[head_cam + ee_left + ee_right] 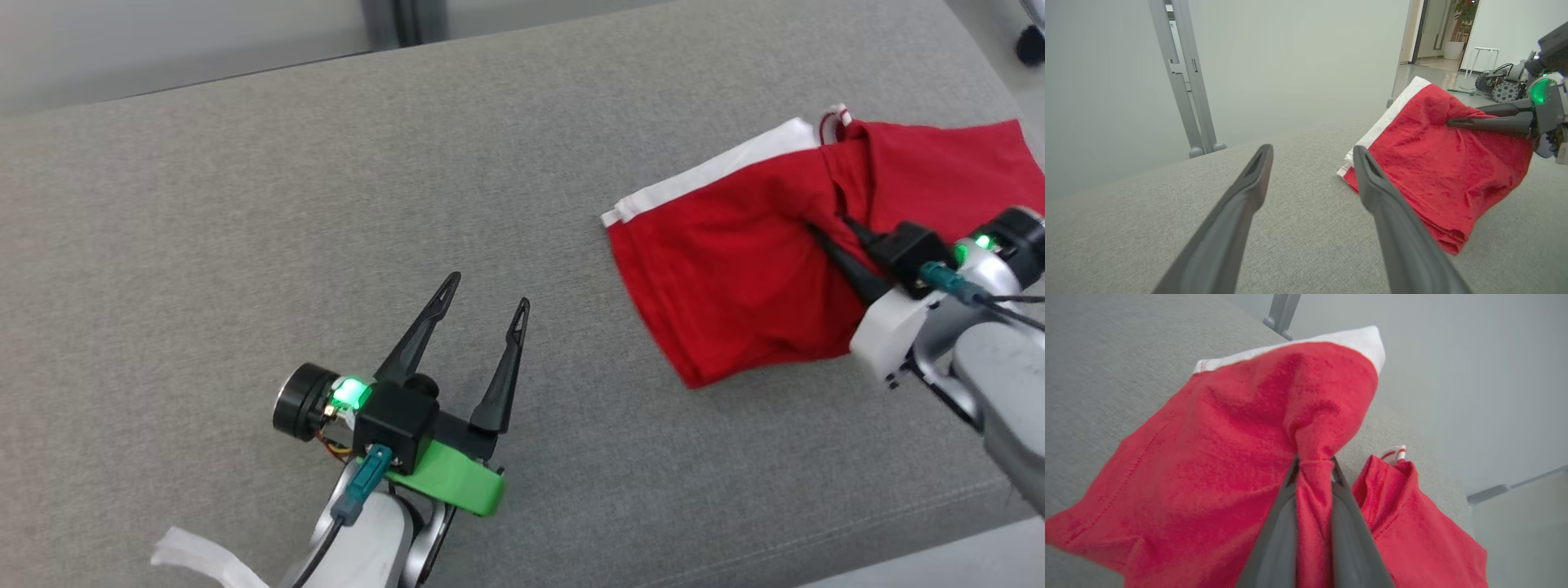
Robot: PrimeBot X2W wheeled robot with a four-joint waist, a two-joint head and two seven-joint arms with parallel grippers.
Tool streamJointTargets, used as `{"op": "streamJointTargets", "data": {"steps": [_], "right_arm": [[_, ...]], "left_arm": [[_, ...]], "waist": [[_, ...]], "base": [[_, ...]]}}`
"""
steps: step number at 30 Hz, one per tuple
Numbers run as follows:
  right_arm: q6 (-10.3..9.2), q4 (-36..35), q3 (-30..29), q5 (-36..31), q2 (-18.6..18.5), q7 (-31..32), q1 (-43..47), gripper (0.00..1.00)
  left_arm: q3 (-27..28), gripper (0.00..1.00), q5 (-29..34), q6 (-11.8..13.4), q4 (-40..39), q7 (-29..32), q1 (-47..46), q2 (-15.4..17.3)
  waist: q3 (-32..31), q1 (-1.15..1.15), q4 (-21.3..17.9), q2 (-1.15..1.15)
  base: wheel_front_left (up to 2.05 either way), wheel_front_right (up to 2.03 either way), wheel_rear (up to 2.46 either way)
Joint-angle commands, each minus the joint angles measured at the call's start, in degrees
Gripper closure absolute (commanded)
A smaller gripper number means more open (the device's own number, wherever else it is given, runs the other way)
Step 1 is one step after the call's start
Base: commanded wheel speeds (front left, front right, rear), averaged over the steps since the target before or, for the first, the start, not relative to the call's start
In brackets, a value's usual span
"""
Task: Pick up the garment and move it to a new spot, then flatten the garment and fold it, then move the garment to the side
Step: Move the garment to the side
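Observation:
The garment is a red cloth with a white band along its far edge, lying bunched at the right of the grey cushion. My right gripper is shut on a fold of the garment near its middle; in the right wrist view its two fingers pinch a ridge of red cloth between them. My left gripper stands open over bare cushion, well to the left of the garment, with nothing between its fingers.
The cushion's far edge runs along the top of the head view, with grey metal posts and pale upright panels beyond. A white strip lies by my left forearm. Another wheeled machine stands in the room behind.

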Motion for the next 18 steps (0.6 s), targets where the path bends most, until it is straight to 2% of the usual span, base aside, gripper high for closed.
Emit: {"op": "streamJointTargets", "data": {"steps": [1,6,8,13,18], "right_arm": [[-0.10,1.06,-0.40,1.22,-0.96,-1.11,-2.04,1.00],[-0.10,6.55,-2.14,2.08,-3.67,-3.48,-7.30,1.00],[-0.10,9.26,-2.94,2.55,-3.66,-4.09,-8.98,1.00],[-0.11,15.88,-5.70,2.53,-4.24,-4.66,-12.52,1.00],[-0.10,18.18,-8.79,1.96,-5.52,-4.61,-14.02,1.00]], "left_arm": [[-0.34,0.00,0.67,-0.40,0.30,-0.15,-2.01,0.31],[-0.94,0.00,2.62,-0.93,1.03,-0.15,-5.56,0.36],[-1.01,0.00,3.07,-1.19,1.40,-0.15,-6.71,0.35],[-0.45,0.00,4.26,-1.69,1.53,-0.15,-8.54,0.55],[0.44,0.00,4.75,-1.51,1.00,-0.15,-9.61,0.66]], "waist": [[5.27,0.00,-5.65,0.00],[10.43,0.00,-7.28,0.00],[12.10,0.00,-7.30,0.00],[15.36,0.00,-6.30,0.00],[17.68,0.00,-4.55,0.00]], "base": [[0.00,0.00,0.00],[0.00,0.00,0.00],[0.00,0.00,0.00],[0.00,0.00,0.00],[0.00,0.00,0.00]]}}
